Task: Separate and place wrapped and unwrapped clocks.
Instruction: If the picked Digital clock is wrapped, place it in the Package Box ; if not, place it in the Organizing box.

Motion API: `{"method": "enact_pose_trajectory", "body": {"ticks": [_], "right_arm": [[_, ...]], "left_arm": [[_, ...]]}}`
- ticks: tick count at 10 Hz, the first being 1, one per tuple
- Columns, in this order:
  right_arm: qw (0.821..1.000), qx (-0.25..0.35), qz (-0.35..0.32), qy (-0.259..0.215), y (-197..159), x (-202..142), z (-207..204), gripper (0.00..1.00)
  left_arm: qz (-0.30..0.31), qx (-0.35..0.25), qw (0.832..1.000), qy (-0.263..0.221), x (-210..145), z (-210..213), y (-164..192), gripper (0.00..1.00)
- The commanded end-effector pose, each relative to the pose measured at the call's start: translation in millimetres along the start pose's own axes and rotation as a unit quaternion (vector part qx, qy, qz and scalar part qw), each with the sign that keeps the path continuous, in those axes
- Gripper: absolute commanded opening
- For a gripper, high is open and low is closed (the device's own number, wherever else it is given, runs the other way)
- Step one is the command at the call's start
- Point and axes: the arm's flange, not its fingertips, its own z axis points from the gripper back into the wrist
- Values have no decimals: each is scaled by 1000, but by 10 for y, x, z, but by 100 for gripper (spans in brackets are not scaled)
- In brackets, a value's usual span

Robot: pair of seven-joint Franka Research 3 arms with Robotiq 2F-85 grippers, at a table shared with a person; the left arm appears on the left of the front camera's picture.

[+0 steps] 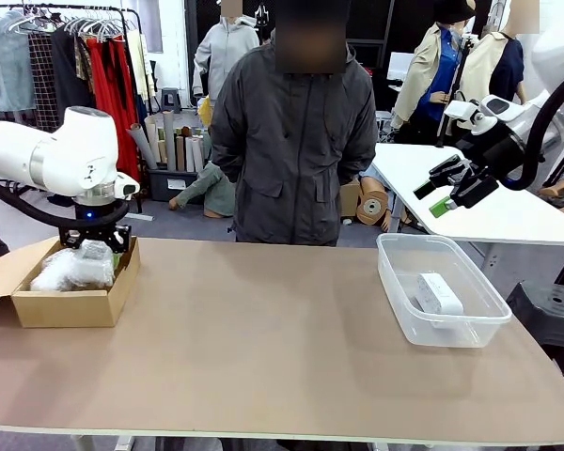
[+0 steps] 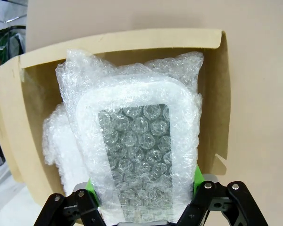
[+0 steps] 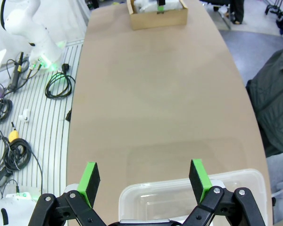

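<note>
The open brown cardboard box (image 1: 70,303) at the table's 9 o'clock edge holds two white clocks in crinkly bubble wrap. The flat rectangular wrapped clock (image 2: 141,155) lies tilted inside it, clamped at its lower edge between the green pads of the left gripper (image 2: 144,200). The rounder wrapped clock (image 2: 59,146) lies behind it at 9 o'clock in the left wrist view, largely hidden. The clear plastic tub (image 1: 392,272) at the table's 3 o'clock side holds the bare white rounded-corner rectangular clock (image 1: 439,293). The right gripper (image 1: 453,191) hangs above that tub, jaws spread wide and empty. In the right wrist view the tub's contents are cut off.
</note>
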Motion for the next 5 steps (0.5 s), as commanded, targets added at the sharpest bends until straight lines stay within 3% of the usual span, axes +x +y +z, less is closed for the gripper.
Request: {"method": "enact_pose_trajectory", "body": {"ticks": [1, 5], "right_arm": [[1000, -1, -7, -1, 7, 25, 9, 100], [1000, -1, -7, -1, 7, 25, 9, 100]], "left_arm": [[-3, 9, 1000, -5, -108, -38, -27, 0], [-16, 21, 1000, 6, -93, -156, -139, 0]]}}
